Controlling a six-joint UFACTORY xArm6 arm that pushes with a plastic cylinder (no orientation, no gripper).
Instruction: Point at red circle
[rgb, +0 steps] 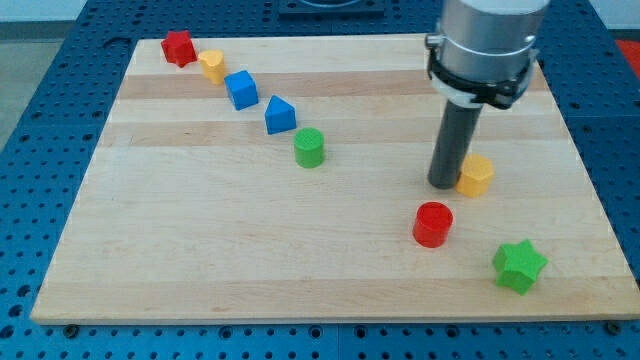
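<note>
Red circle (433, 223) just below my tip (443, 185); rod only, no jaws.

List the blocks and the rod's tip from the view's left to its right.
Red block → yellow block → blue cube → blue wedge-like block → green cylinder → red circle → my tip → yellow hexagonal block → green star.
</note>
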